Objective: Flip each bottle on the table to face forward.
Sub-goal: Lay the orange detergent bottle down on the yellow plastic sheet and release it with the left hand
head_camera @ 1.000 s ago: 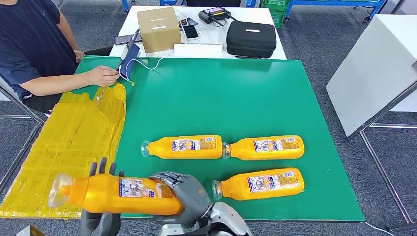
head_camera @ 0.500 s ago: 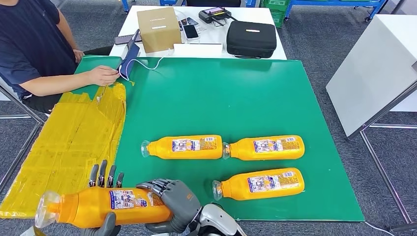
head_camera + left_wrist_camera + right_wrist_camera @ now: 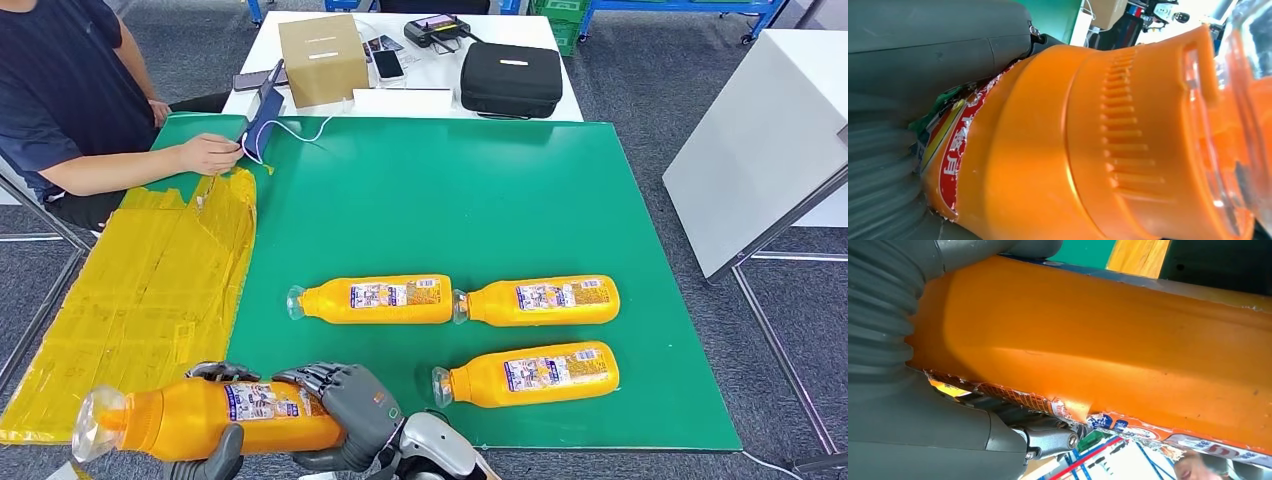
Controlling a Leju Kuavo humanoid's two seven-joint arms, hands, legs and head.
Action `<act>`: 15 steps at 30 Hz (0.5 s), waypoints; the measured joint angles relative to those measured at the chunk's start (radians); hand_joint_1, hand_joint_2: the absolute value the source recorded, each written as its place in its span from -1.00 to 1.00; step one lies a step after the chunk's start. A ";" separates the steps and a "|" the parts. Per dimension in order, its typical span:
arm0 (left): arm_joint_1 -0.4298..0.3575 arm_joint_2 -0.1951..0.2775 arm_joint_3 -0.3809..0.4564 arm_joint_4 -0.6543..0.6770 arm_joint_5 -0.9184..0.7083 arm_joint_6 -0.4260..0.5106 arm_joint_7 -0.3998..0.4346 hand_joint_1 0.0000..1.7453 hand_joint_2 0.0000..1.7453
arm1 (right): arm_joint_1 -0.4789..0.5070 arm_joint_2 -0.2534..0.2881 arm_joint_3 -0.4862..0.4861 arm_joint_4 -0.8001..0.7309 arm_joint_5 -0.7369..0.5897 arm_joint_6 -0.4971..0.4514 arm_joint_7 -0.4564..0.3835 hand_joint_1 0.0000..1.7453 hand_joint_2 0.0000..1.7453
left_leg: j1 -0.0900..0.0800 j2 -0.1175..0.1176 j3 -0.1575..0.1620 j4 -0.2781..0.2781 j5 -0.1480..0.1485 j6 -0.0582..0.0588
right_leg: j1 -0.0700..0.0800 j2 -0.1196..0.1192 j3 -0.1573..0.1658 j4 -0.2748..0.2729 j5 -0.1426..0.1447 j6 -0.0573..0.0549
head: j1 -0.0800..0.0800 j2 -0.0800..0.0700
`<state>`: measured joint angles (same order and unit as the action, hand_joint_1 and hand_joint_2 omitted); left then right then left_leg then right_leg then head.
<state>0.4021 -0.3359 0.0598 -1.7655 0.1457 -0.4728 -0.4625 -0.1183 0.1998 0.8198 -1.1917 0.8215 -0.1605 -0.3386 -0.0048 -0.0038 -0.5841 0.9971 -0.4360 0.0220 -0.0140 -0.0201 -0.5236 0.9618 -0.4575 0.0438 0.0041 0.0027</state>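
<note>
Fingers [image 3: 318, 378] of both hands around 1 orange bottle [image 3: 215, 420] at the green mat's [image 3: 470, 195] near edge, 3 bottles [image 3: 455, 300] just beyond.

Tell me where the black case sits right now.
In the head view, the black case sits on the white table beyond the green mat's far edge, right of the cardboard box.

Taking the lone near bottle [image 3: 530, 373] on the surface [image 3: 480, 200] as landmark, two bottles [image 3: 372, 299] [image 3: 538, 300] lie end to end just behind it, a held bottle [image 3: 200, 420] hangs to its left past the surface's near edge, and a case [image 3: 511, 80] sits far behind.
</note>
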 joint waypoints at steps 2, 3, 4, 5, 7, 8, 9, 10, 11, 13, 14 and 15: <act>-0.004 -0.003 0.001 0.000 -0.008 0.006 -0.006 1.00 1.00 | 0.000 0.000 0.000 0.000 0.001 -0.010 0.003 1.00 1.00 | 0.000 0.000 0.000 0.000 0.000 0.000 | 0.000 0.000 0.000 0.000 0.000 0.000 | 0.000 0.000; -0.006 -0.005 0.002 -0.001 -0.013 0.011 -0.010 1.00 1.00 | 0.000 0.000 -0.001 0.000 0.001 -0.014 0.005 0.50 1.00 | 0.000 0.000 0.000 0.000 0.000 0.000 | 0.000 0.000 0.000 0.000 0.000 0.000 | 0.000 0.000; -0.007 -0.007 0.002 -0.002 -0.020 0.017 -0.014 1.00 1.00 | 0.000 0.000 -0.001 0.000 0.001 -0.018 0.007 0.00 1.00 | 0.000 0.000 0.000 0.000 0.000 0.000 | 0.000 0.000 0.000 0.000 0.000 0.000 | 0.000 0.000; -0.008 -0.009 0.002 -0.004 -0.028 0.025 -0.018 1.00 1.00 | 0.000 0.000 -0.002 0.000 0.001 -0.021 0.009 -0.50 1.00 | 0.000 0.000 0.000 0.000 0.000 0.000 | 0.000 0.000 0.000 0.000 0.000 0.000 | 0.000 0.000; -0.013 -0.011 0.002 -0.015 -0.061 0.055 -0.027 1.00 1.00 | 0.000 0.001 -0.005 -0.001 0.010 -0.034 0.021 -1.00 1.00 | 0.000 0.000 0.000 0.000 0.000 0.000 | 0.000 0.000 0.000 0.000 0.000 0.000 | 0.000 0.000; -0.017 -0.011 0.003 -0.024 -0.090 0.084 -0.035 1.00 1.00 | 0.001 0.001 -0.007 -0.003 0.021 -0.045 0.035 -1.00 1.00 | 0.000 0.000 0.000 0.000 0.000 0.000 | 0.000 0.000 0.000 0.000 0.000 0.000 | 0.000 0.000; -0.022 -0.012 0.004 -0.035 -0.125 0.118 -0.044 1.00 1.00 | 0.002 0.001 -0.010 -0.006 0.034 -0.060 0.052 -1.00 1.00 | 0.000 0.000 0.000 0.000 0.000 0.000 | 0.000 0.000 0.000 0.000 0.000 0.000 | 0.000 0.000; -0.028 -0.012 0.006 -0.048 -0.166 0.160 -0.054 1.00 1.00 | 0.005 0.001 -0.015 -0.013 0.047 -0.076 0.070 -1.00 1.00 | 0.000 0.000 0.000 0.000 0.000 0.000 | 0.000 0.000 0.000 0.000 0.000 0.000 | 0.000 0.000; -0.033 -0.012 0.010 -0.060 -0.199 0.195 -0.063 1.00 1.00 | 0.008 0.001 -0.021 -0.019 0.058 -0.089 0.086 -1.00 1.00 | 0.000 0.000 0.000 0.000 0.000 0.000 | 0.000 0.000 0.000 0.000 0.000 0.000 | 0.000 0.000; -0.041 -0.012 0.018 -0.081 -0.242 0.239 -0.075 1.00 1.00 | 0.014 0.000 -0.033 -0.032 0.069 -0.103 0.103 -1.00 0.50 | 0.000 0.000 0.000 0.000 0.000 0.000 | 0.000 0.000 0.000 0.000 0.000 0.000 | 0.000 0.000; -0.043 -0.012 0.021 -0.088 -0.249 0.245 -0.077 1.00 1.00 | 0.016 0.000 -0.036 -0.036 0.071 -0.104 0.107 -1.00 0.00 | 0.000 0.000 0.000 0.000 0.000 0.000 | 0.000 0.000 0.000 0.000 0.000 0.000 | 0.000 0.000; -0.044 -0.012 0.023 -0.094 -0.256 0.251 -0.079 1.00 1.00 | 0.018 0.000 -0.039 -0.040 0.073 -0.105 0.109 -1.00 -0.50 | 0.000 0.000 0.000 0.000 0.000 0.000 | 0.000 0.000 0.000 0.000 0.000 0.000 | 0.000 0.000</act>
<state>0.3577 -0.3483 0.0830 -1.8595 -0.1102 -0.2222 -0.5416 -0.1004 0.2002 0.7807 -1.2317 0.8948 -0.2658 -0.2294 -0.0047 -0.0038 -0.5841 0.9972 -0.4358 0.0219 -0.0140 -0.0201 -0.5233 0.9619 -0.4574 0.0440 0.0040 0.0027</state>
